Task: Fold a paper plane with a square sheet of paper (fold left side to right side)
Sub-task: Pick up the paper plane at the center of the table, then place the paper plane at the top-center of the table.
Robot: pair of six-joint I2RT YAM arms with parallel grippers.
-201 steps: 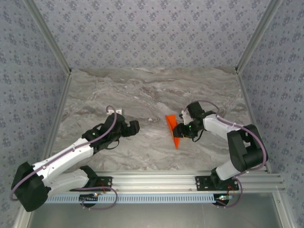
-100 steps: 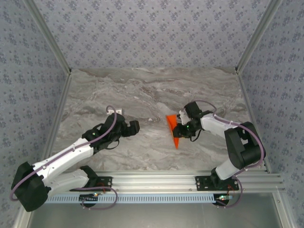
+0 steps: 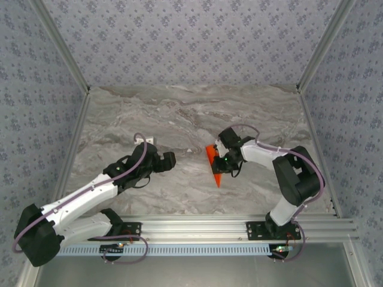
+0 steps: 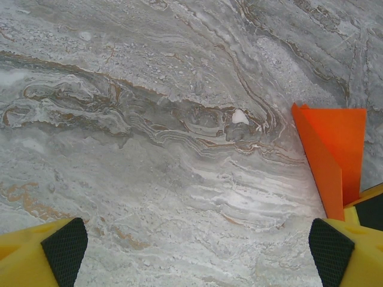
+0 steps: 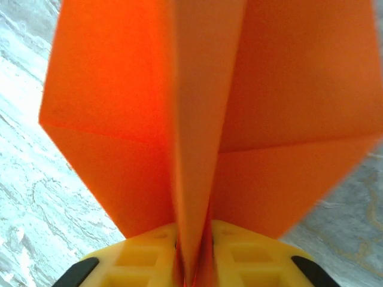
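Squarely, paper plane [image 5: 149,119], pinched in right tool [image 5: 194,245]

Bright orange paper plane [image 5: 197,119] between yellow fingers [image 5: 143,251] of the right gripper [image 5: 194,254], pads [image 5: 75,276] seemingly black, grey-veined marble table [image 4: 149,119] seen beneath.

A robot lab booth (patterned wall panels [image 3: 191,42], aluminium rails [image 3: 197,226]) around a marble-look table [image 3: 179,113].

Left arm reaches forward and rightward, left gripper [image 3: 170,159] gaping wide; right arm bends back leftward, right gripper [image 3: 220,164] pinched on paper [image 3: 214,174] fold.
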